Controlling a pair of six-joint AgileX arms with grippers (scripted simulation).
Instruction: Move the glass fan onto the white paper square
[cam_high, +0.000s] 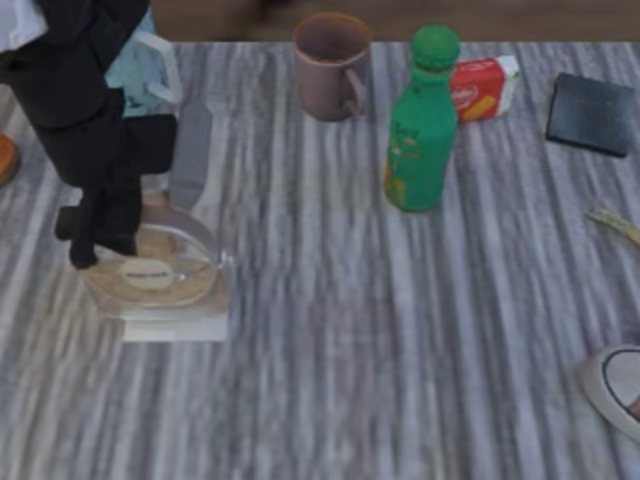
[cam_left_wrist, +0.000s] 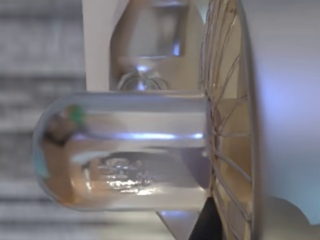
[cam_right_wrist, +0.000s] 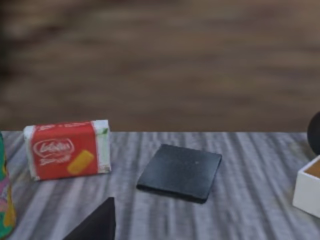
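The glass fan (cam_high: 150, 270) lies low at the table's left, over the white paper square (cam_high: 190, 328), whose near edge and corner show under it. My left gripper (cam_high: 98, 245) reaches down at the fan's left rim and is shut on it. In the left wrist view the fan (cam_left_wrist: 150, 150) fills the picture, with one dark fingertip (cam_left_wrist: 206, 226) against its wire grille. My right gripper (cam_right_wrist: 142, 232) is parked off the table's right side and open; only one dark fingertip (cam_right_wrist: 100, 222) shows.
A mauve mug (cam_high: 333, 65), a green bottle (cam_high: 422, 125) and a red snack packet (cam_high: 485, 88) stand along the back. The dark square pad (cam_high: 590, 113) lies at the back right. A pale blue jug (cam_high: 150, 65) stands behind my left arm. A white shoe (cam_high: 615, 390) sits at the right edge.
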